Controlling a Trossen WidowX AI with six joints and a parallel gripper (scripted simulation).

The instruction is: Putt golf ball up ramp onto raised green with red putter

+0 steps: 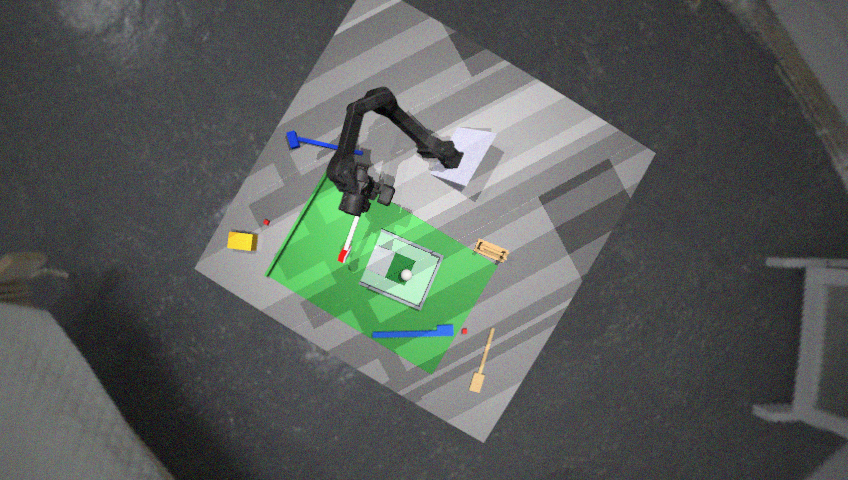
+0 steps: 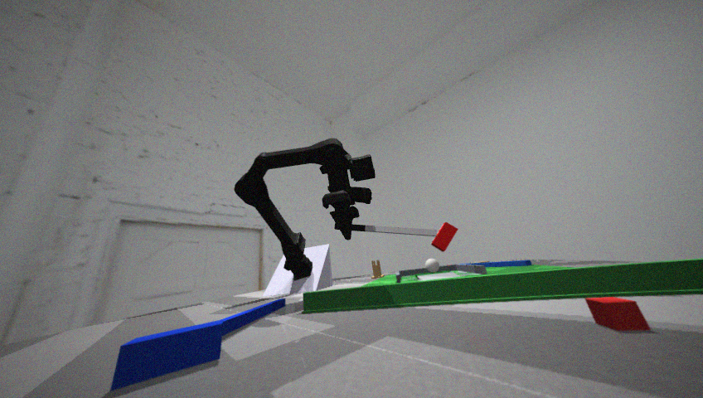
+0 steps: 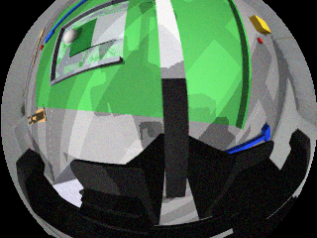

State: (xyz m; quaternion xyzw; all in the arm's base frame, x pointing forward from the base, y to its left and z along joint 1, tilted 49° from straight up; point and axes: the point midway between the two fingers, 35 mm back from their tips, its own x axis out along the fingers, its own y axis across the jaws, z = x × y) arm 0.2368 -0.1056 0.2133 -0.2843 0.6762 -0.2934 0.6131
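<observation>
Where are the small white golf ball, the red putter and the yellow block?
Small white golf ball (image 1: 406, 274): top view, its middle, on the raised green.
Red putter (image 2: 444, 235): exterior view, its red head.
Yellow block (image 1: 241, 240): top view, its top face.

arm (image 2: 269, 196): arched, elbow high; wrist pointing down | claw (image 2: 346, 232): clamped on red putter (image 2: 409, 231) shaft
</observation>
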